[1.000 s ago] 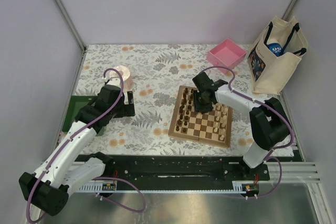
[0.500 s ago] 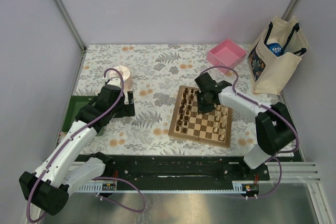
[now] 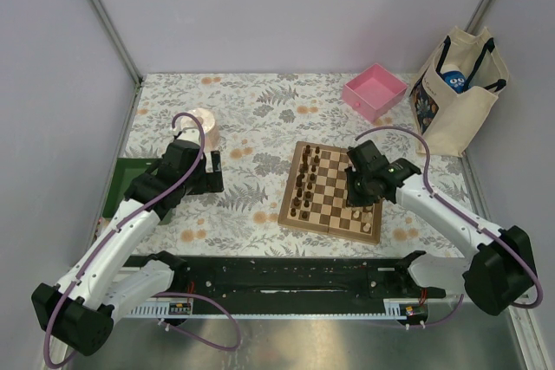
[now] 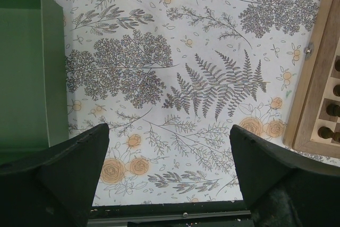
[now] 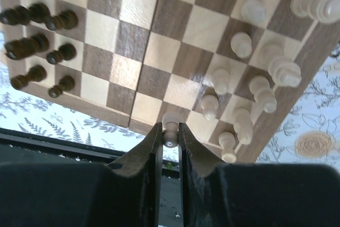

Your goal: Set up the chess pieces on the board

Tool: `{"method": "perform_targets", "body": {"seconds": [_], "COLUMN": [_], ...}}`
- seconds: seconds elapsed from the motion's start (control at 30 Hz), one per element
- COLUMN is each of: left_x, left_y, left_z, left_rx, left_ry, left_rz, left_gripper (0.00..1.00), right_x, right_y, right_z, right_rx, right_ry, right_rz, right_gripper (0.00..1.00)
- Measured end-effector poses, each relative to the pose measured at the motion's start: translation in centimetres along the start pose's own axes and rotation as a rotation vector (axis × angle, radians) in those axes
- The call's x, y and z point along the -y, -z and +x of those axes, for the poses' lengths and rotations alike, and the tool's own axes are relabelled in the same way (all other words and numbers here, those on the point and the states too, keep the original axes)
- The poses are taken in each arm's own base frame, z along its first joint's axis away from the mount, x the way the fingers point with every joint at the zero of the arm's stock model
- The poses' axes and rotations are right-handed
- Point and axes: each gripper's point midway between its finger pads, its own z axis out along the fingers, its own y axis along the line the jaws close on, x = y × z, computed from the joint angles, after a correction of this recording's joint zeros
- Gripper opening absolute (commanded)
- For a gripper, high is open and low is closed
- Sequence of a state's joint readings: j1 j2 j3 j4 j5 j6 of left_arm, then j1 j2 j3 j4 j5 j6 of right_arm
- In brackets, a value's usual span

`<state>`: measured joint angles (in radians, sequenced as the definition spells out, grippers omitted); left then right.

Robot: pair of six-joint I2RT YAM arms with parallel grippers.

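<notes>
Clearly right gripper (image 5: 170, 131) nearly shut, pinching 1 pale piece (image 5: 170, 122) over board (image 5: 180, 25), pale side; piece's long axis unclear. Left gripper (image 4: 170, 150) wide open above tablecloth (image 4: 202, 89).

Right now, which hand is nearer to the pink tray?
Right. The right hand, pinching a pale chess piece, is over the chessboard's right side, in front of the pink tray. The left hand hangs open over the flowered cloth, left of the chessboard, much farther away.
</notes>
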<state>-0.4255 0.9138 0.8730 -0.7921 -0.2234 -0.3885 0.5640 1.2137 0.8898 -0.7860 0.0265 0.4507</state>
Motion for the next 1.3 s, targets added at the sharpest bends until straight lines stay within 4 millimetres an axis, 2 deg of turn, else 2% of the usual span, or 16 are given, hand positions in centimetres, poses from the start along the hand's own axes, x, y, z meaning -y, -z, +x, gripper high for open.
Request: {"method": "perform_targets", "body": {"seconds": [0.4,0.73,1.3], "left_x": [0.1,0.1,0.1], "left_y": [0.1,0.2,0.2], "left_z": [-0.1,-0.1,-0.1], "left_rx": [0.006,0.008,0.008], "left_ry": [0.002,0.003,0.003], "left_rz": [0.006,0.011,0.011], "left_gripper": [0.99,0.99,0.99], "right_x": [1.5,2.5,3.1], "right_y": [0.9,0.1,-1.2], "right_z": [2.5,4.5,5.7], "right_rx": [-0.016,-0.058,-0.127], "right_ry": [-0.029,-0.043,-0.044], "right_rz": [0.019,0.045,0.081], "right_gripper": [0.14,0.14,0.15]}}
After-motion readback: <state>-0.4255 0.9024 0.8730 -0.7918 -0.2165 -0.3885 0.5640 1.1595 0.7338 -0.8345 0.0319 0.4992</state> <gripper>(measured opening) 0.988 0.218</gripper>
